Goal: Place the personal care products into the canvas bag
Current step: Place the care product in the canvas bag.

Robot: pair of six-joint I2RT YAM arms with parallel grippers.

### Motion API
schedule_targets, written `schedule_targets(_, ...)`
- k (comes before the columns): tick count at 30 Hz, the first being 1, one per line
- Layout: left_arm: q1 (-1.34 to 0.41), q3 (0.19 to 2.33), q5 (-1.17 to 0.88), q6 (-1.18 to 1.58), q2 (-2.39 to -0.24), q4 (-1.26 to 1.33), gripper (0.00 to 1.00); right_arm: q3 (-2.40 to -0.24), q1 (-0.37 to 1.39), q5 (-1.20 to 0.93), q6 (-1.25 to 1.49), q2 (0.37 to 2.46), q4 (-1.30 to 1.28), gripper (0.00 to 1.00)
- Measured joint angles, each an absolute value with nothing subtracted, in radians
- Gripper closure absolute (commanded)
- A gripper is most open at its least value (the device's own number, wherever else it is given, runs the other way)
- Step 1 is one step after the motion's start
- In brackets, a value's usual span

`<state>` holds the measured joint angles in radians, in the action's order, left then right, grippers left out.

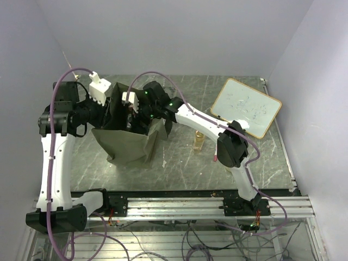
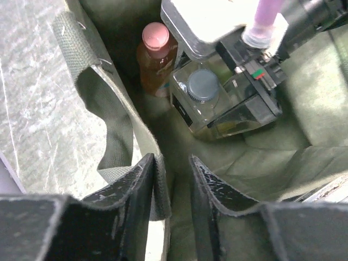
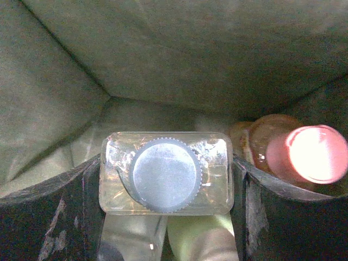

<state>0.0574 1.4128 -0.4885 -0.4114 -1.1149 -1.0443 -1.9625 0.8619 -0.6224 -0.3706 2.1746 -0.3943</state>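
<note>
The olive canvas bag stands open at the left centre of the table. My right gripper reaches down inside it, shut on a clear square bottle with a dark grey cap; both fingers press its sides. An orange bottle with a pink cap stands beside it in the bag. A pale yellow-green item lies beneath. My left gripper is at the bag's left rim with its jaws apart; the rim fabric rests against the left finger. One pale amber bottle stands on the table under the right arm.
A white-faced whiteboard lies tilted at the back right. A thin red pen lies near the right arm's elbow. The bag's strap handle hangs over the left rim onto the grey marbled table. Grey walls close in the sides.
</note>
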Motion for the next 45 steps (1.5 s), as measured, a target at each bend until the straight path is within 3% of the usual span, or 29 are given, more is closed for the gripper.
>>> schedule_targets(6, 0.058, 1.488, -0.528, -0.433, -1.111, -1.048, 0.35, -1.994, 0.845, -0.621, -0.351, 2.180, -0.397, 1.00)
schedule_targets(22, 0.058, 1.573, -0.707, -0.867, -1.137, -1.405, 0.35, -1.996, 0.844, -0.621, -0.329, 2.180, -0.400, 1.00)
schedule_targets(24, 0.058, 1.548, -0.707, -0.912, -1.137, -1.435, 0.38, -1.998, 0.844, -0.620, -0.329, 2.180, -0.402, 1.00)
schedule_targets(32, 0.035, 1.457, -0.696, -1.019, -1.120, -1.464, 0.73, -2.020, 0.845, -0.617, -0.313, 2.190, -0.419, 1.00)
schedule_targets(40, -0.065, 1.364, -0.628, -1.077, -1.056, -1.459, 0.90, -2.025, 0.847, -0.613, -0.295, 2.191, -0.424, 1.00)
schedule_targets(45, -0.096, 1.294, -0.609, -1.093, -1.040, -1.456, 0.93, -2.025, 0.847, -0.613, -0.284, 2.191, -0.420, 1.00)
